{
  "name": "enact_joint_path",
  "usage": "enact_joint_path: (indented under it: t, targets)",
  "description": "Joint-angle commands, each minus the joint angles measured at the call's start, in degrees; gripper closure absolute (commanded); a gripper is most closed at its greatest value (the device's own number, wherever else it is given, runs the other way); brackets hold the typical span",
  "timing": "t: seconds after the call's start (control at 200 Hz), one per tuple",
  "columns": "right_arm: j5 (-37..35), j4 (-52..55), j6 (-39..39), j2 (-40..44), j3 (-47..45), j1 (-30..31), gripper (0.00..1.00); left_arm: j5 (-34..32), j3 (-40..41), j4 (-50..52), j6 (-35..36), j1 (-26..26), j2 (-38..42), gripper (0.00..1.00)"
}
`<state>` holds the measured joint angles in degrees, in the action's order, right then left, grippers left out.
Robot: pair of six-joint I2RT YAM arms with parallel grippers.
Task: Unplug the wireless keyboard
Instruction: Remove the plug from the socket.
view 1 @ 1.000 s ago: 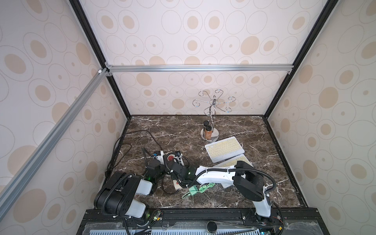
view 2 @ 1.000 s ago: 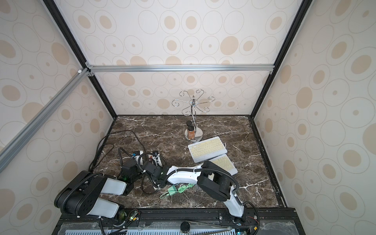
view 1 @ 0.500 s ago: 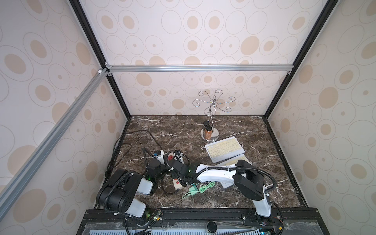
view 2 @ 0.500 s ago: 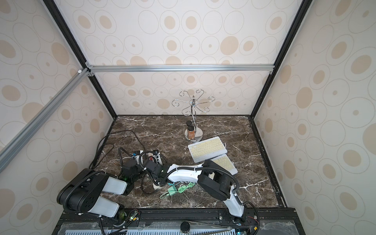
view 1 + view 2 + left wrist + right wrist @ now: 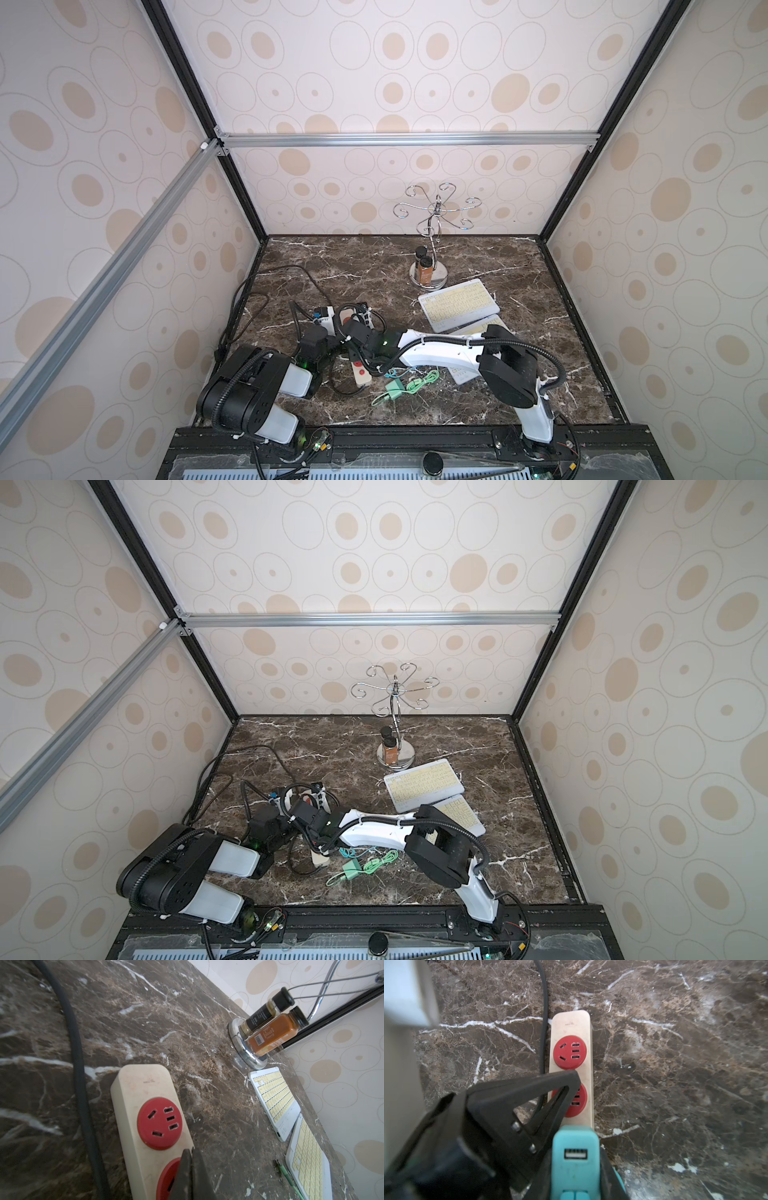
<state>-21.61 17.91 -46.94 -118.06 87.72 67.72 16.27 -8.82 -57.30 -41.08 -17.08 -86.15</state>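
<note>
Our right gripper [image 5: 576, 1167] pinches the teal charger [image 5: 575, 1140], the wireless keyboard [image 5: 458, 305] lying centre-right in a top view; should our pressed-together left gripper [image 5: 191, 1150] slip off the power strip [image 5: 143, 1082], we could drag it up too.

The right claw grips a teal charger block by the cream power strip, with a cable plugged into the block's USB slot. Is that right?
Not quite. The right wrist view shows the USB slot on the teal charger block empty, no cable in it. The rest holds: the right claw grips the block by the cream power strip.
</note>
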Motion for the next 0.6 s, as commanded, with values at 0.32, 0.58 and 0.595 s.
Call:
enact_joint_path:
  t: [0.32, 0.58, 0.595]
  targets:
    - [-4.5, -6.1, 0.3, 2.2, 2.7, 0.6, 1.00, 0.0, 1.6, 5.0, 1.0, -0.5, 0.5, 1.00]
    - [-12.1, -7.1, 1.2, 9.1, -5.7, 0.5, 1.00, -3.0, 3.8, 8.0, 1.6, -0.5, 8.7, 1.00]
    - [-12.6, -6.9, 1.2, 9.4, -6.0, 0.5, 1.00, -3.2, 4.0, 8.2, 1.7, -0.5, 9.3, 1.00]
